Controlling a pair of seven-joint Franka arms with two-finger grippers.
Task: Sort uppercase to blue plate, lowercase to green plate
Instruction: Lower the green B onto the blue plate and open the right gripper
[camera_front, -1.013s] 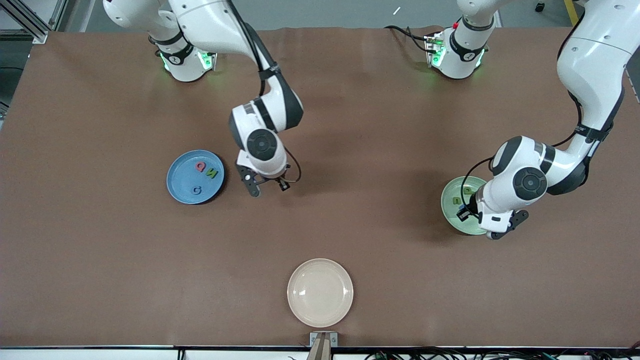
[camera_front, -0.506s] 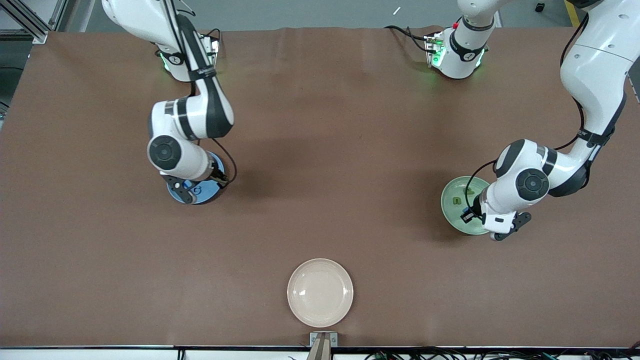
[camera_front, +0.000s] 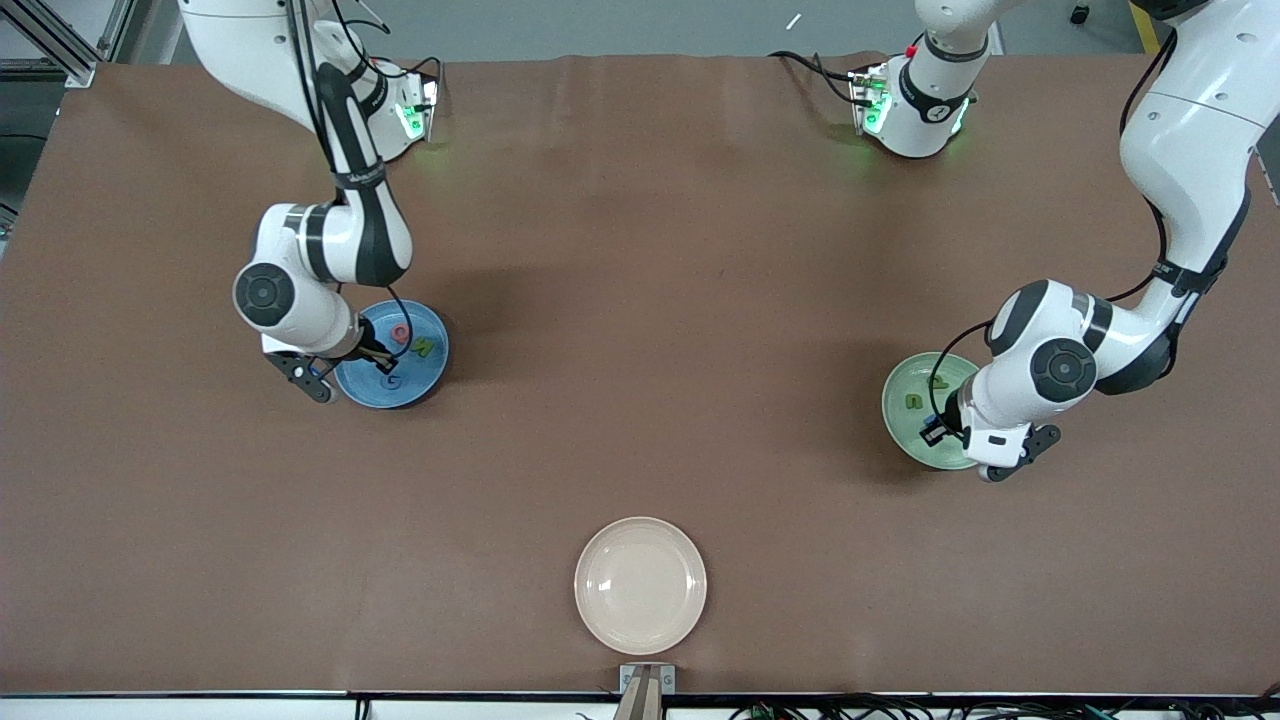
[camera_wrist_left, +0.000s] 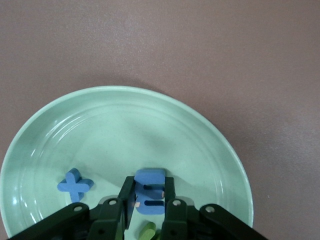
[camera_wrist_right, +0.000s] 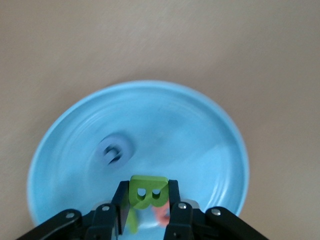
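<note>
Bright even overhead light, soft arm shadows, right wrist view blurred.

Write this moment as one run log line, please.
left gripper: shut on blue m, over green plate | right gripper: shut on green B, over blue plate

A round beige plate (camera_front: 640, 585) lies on the brown desk (camera_front: 700, 300), near the edge closest to the front camera. It sits well apart from both end effectors, about midway between them and nearer to that camera than either. Nothing rests on it; its glossy surface shows faint light reflections.
</note>
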